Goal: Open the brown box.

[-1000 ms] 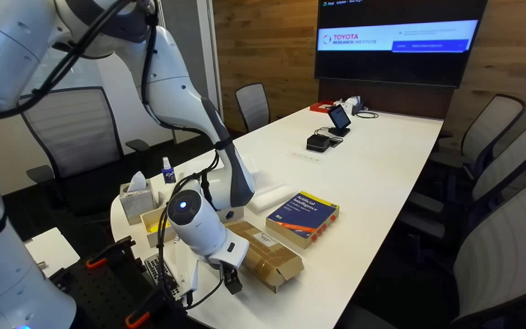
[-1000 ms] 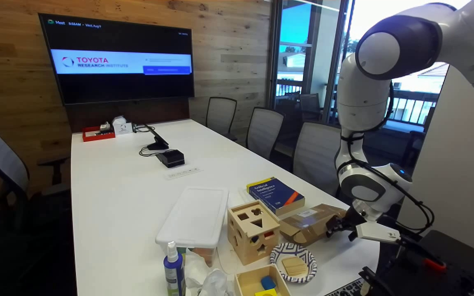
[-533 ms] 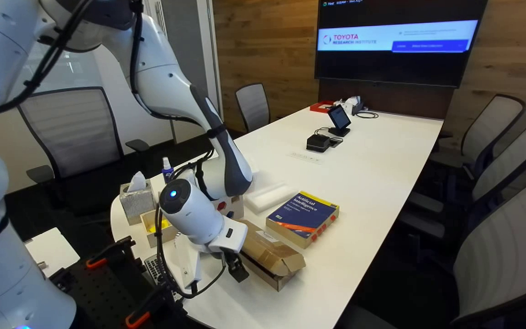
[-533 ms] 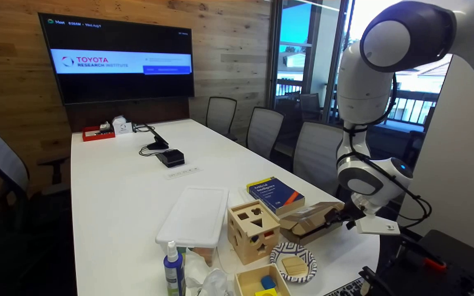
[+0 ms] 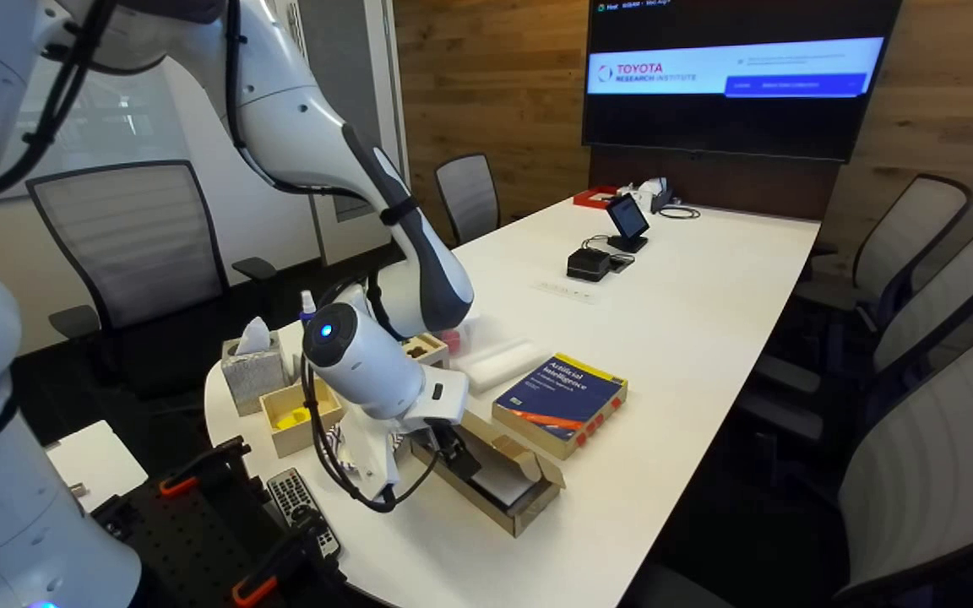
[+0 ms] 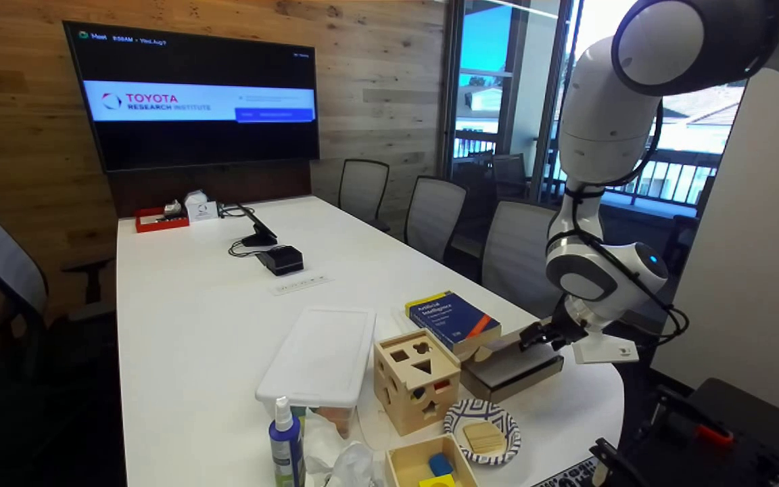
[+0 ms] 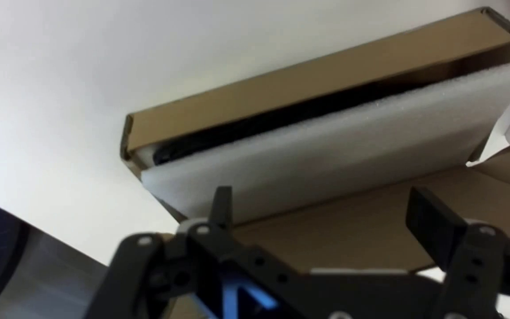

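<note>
Your box (image 7: 326, 75) lies on the table (image 6: 214, 352), beside the book (image 5: 558, 401) and near the cube (image 6: 416, 381), and it's open: the lid (image 7: 348, 230) is partly raised and foam (image 7: 326, 141) shows inside. Your gripper (image 7: 320, 206) gapes wide, its 2 fingers (image 7: 222, 206) well apart and clamped on nothing; I can't tell whether either touches the lid. All that's left, I'd judge, is pushing the lid further open.
</note>
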You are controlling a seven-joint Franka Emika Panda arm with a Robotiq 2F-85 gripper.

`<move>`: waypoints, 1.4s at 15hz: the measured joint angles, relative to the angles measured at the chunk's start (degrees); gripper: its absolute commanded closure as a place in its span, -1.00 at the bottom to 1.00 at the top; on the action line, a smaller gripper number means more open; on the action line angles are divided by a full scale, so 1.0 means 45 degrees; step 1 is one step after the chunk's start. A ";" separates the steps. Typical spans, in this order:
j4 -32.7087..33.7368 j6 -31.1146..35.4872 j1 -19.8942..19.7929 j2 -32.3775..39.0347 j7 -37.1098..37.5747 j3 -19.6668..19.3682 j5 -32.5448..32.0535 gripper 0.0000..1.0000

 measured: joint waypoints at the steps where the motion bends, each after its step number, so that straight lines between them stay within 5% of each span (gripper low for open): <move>1: 0.0146 0.0000 -0.0002 -0.0061 -0.0223 -0.0005 0.0069 -1.00; 8: 0.1208 0.0005 -0.0092 -0.0117 -0.1483 0.0092 0.0348 -1.00; 21: 0.3300 0.0002 -0.1323 0.1278 -0.1532 0.1562 -0.0131 -1.00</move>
